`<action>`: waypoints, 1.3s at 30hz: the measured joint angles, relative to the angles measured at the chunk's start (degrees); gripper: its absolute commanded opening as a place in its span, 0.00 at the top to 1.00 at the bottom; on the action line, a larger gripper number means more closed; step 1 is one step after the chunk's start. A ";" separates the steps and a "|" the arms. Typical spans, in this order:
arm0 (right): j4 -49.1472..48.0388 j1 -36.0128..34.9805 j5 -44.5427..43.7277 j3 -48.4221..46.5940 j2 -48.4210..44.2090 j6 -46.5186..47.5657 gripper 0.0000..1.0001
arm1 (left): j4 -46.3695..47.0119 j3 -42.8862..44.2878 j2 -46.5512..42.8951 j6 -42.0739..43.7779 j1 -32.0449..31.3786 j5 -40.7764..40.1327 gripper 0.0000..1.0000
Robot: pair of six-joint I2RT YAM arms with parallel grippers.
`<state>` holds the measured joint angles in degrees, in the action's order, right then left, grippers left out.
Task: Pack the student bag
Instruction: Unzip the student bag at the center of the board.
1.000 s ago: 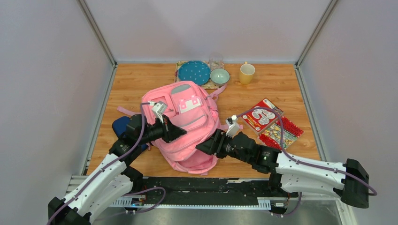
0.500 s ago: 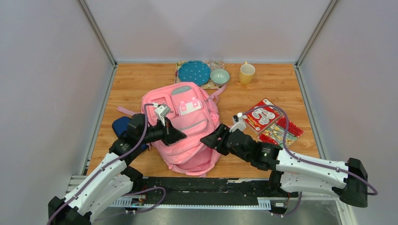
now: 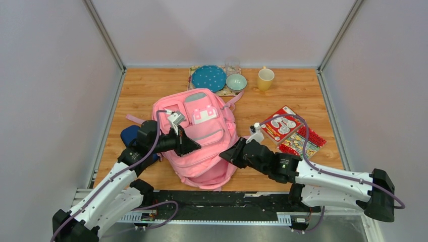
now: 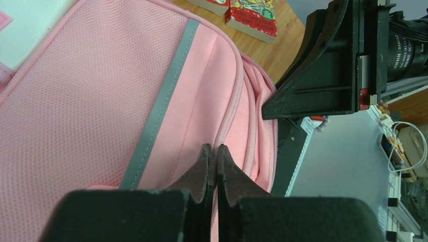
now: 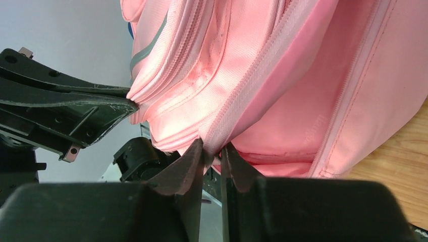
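Note:
The student bag [image 3: 202, 136], pink with grey trims, lies front-up in the middle of the table. My left gripper [image 3: 194, 146] comes in from the left, and its fingers [image 4: 204, 166] are shut on a pinch of pink fabric by a zip seam [image 4: 229, 116]. My right gripper [image 3: 224, 157] is at the bag's near right edge. In the right wrist view it [image 5: 212, 148] is shut on a folded zip edge of the bag [image 5: 303, 75]. The two grippers face each other across the bag's near end.
A navy pouch [image 3: 129, 135] lies under the left arm beside the bag. Two red books [image 3: 282, 125] [image 3: 302, 142] lie to the right. At the back stand a blue plate [image 3: 209, 77], a bowl [image 3: 236, 81], a glass [image 3: 232, 65] and a yellow mug [image 3: 265, 78].
My right gripper has moved right and further from me along the bag's near right edge, then closed on it. The bag's near end shifted slightly. The left gripper kept its hold.

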<state>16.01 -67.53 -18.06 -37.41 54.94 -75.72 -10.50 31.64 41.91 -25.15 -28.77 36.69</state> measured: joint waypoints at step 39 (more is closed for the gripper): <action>-5.31 11.02 2.38 3.80 -4.74 2.32 1.00 | -22.43 -9.03 -17.25 -9.49 -6.43 -15.06 0.57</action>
<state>10.70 -56.51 -15.68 -33.61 50.19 -73.41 -32.93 22.61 24.67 -34.63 -35.20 21.63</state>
